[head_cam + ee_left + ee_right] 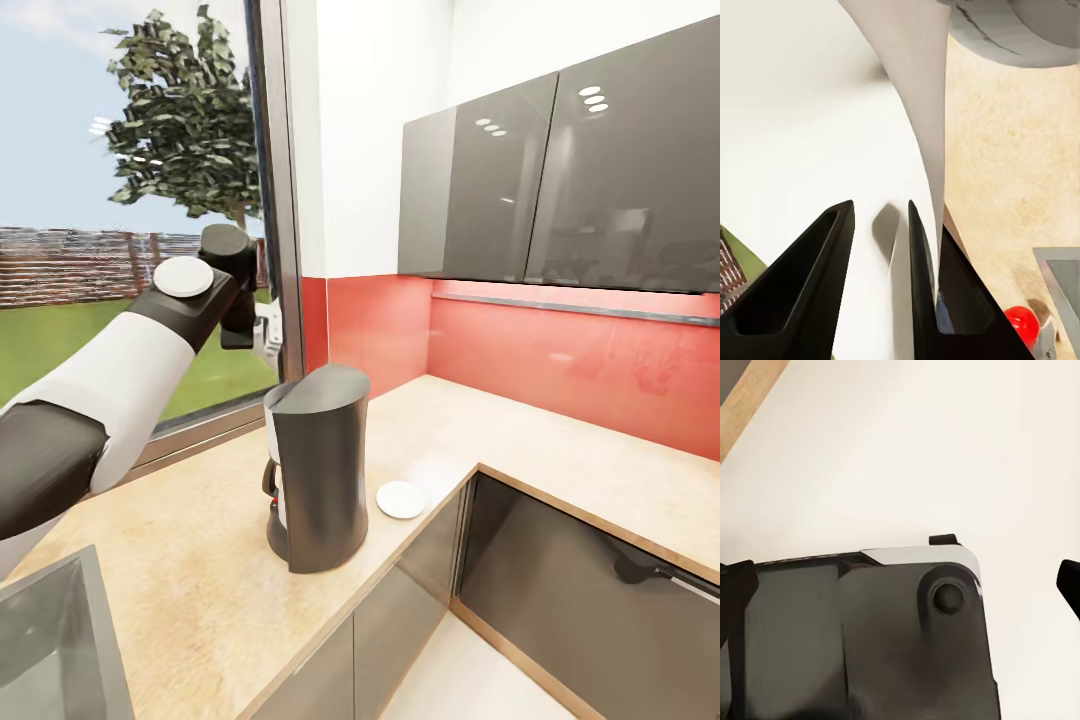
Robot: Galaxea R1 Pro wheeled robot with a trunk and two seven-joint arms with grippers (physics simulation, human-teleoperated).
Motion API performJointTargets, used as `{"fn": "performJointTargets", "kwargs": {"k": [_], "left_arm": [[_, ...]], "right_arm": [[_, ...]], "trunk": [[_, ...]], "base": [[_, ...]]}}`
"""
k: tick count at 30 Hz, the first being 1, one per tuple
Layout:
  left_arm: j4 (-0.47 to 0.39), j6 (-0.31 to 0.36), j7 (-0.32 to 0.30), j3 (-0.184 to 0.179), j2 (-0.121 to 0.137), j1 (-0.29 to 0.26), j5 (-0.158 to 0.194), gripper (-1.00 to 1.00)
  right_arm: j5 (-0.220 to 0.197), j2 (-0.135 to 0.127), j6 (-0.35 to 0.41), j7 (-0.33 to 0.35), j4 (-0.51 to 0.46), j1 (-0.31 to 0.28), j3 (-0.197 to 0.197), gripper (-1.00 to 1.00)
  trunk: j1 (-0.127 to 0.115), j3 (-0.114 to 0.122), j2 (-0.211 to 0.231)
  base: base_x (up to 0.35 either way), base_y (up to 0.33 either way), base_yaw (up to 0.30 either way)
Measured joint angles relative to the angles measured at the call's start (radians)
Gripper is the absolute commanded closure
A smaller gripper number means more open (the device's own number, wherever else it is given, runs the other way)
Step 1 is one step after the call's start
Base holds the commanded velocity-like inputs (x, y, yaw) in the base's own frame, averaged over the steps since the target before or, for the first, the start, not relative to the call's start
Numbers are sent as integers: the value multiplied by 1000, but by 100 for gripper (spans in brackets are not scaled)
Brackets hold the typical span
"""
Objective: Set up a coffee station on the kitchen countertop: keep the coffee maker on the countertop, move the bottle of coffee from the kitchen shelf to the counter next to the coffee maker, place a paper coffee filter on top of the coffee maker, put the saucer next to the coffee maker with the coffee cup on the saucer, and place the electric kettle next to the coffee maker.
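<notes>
**Operator:** On the bench (560, 450), what is in position?

**Technician:** The coffee maker (320, 470) stands upright near the front edge, just ahead of the inner corner. It is the reference item; every other part is to be set next to it, so it needs no handling.

**Operator:** State of the left end effector (879, 206)?

**Technician:** The left arm is raised by the window, above and behind the coffee maker. In the left wrist view the black fingers (919, 285) stand close together with the white filter (795, 112) between them. Since the filter hangs clear of the bench, I judge it clamped. Holding it high gives clearance over the lid for the descent.

**Operator:** And the right end effector (900, 577)?

**Technician:** Its fingertips sit at opposite edges of the right wrist view, wide apart and gripping nothing. It points at a dark housing over a pale surface; I cannot identify that part.

**Operator:** Smaller items?

**Technician:** The saucer (401, 499) lies flat on the bench, just beside the coffee maker on the corner side, with nothing on it. That placement looks complete.

**Operator:** Next step?

**Technician:** Probably carrying the filter over the lid and lowering it. The paper is thin and may slip or crease, and the lid top slopes, so release should be low and centred.
</notes>
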Motion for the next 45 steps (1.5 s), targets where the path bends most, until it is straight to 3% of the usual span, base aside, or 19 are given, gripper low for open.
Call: {"fn": "performJointTargets", "kwargs": {"k": [7,17,45], "left_arm": [[0,-1,0,3,-1,1,1,100],[0,-2,0,35,-3,6,3,100],[7,-9,0,35,-5,12,12,100]], "right_arm": [[0,0,0,0,0,0,0,-100],[0,0,0,0,0,0,0,-100],[0,0,0,0,1,0,0,-100]], "trunk": [[0,0,0],[0,0,0],[0,0,0]], "base": [[0,0,0],[0,0,0],[0,0,0]]}}
